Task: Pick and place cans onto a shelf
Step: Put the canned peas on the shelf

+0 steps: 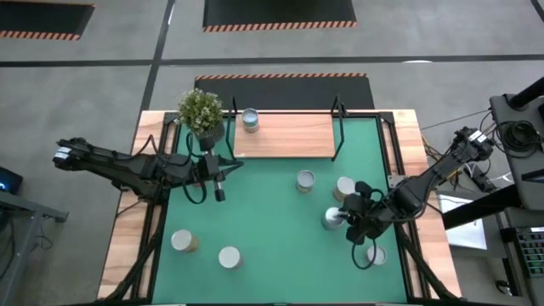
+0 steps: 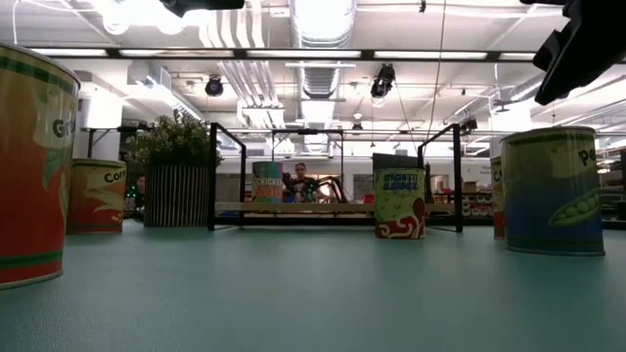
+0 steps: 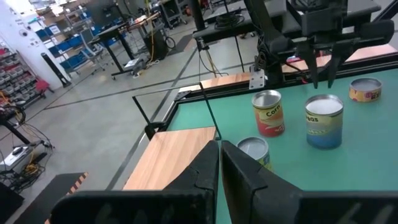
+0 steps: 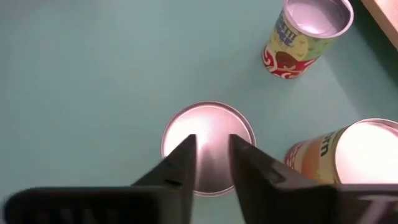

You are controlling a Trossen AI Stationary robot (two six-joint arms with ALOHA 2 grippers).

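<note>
The shelf (image 1: 285, 136), a light wooden board with black end posts, stands at the table's far side, and one can (image 1: 250, 119) stands on it near its left end. My right gripper (image 4: 212, 149) hangs a little above the silver top of a blue-grey can (image 4: 208, 127) that stands upright on the green mat at the right. Its fingers are slightly apart and point down, as the left wrist view shows (image 3: 323, 78). Close by stand a green-yellow can (image 4: 305, 34) and a tan can (image 4: 354, 152). My left gripper (image 1: 219, 194) waits shut above the mat, just in front of the shelf's left end.
A potted plant (image 1: 201, 115) stands at the shelf's left end. Two cans (image 1: 182, 241) (image 1: 229, 257) stand near the front left of the mat and one (image 1: 374, 253) near the front right, under my right arm. A person (image 2: 298, 181) shows far behind the table.
</note>
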